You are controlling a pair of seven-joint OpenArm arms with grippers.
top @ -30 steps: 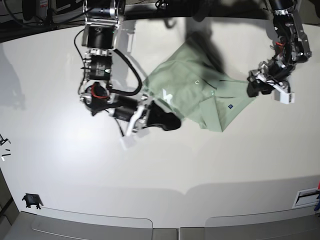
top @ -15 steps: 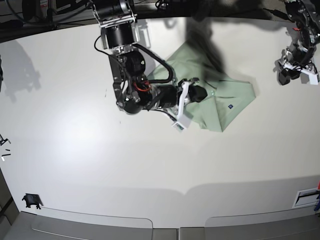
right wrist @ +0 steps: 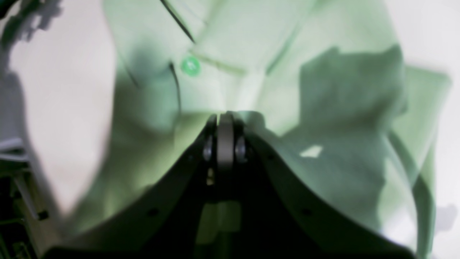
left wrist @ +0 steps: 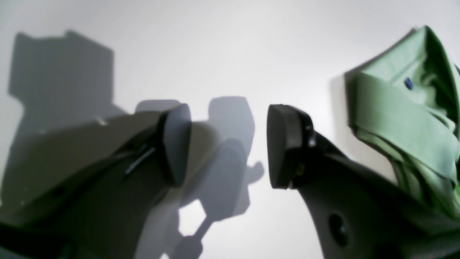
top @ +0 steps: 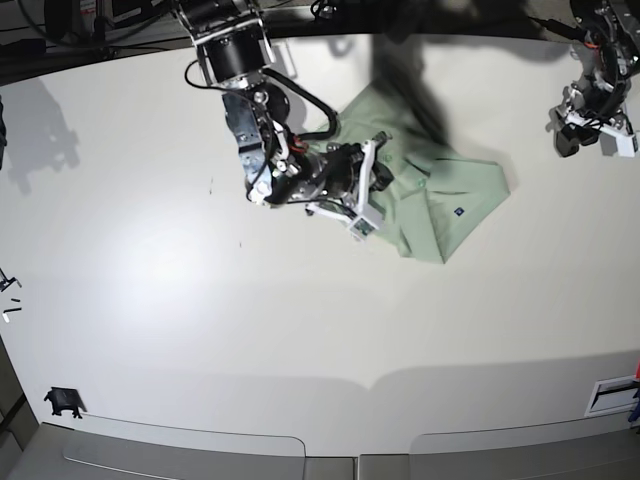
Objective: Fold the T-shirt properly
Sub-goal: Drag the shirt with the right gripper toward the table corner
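Two arms in the base view. Shirt (top: pixel 440 190) lies crumpled in the upper centre-right of the white table (top: pixel 300 320), one corner pointing right, tiny dark label (top: pixel 458 212) near its lower right. Right gripper (top: pixel 372 185) sits on the shirt's left part, arm reaching down from the top centre-left. Left gripper (top: pixel 590 135) is at the far upper right, over bare table, well apart from the cloth. Small dark object (top: pixel 63 402) at lower left near the table edge.

Left wrist view: left gripper (left wrist: pixel 228 144) has its pads spread wide, nothing between them, only bare table and their shadows. Shirt (left wrist: pixel 402 118) bunches at the right edge of frame, beside the right-hand finger (left wrist: pixel 287 144); contact unclear. Label (left wrist: pixel 407 83) visible on a fold.

Right wrist view: right gripper (right wrist: pixel 224 124) fingertips pressed together at frame centre, with the shirt (right wrist: pixel 323 108) filling most of the view right at the tips. Blurred; cloth appears to bunch at the tips, so it looks like a pinch on the fabric. One pale button (right wrist: pixel 190 66) sits upper left of the tips. Bare table shows at far left.
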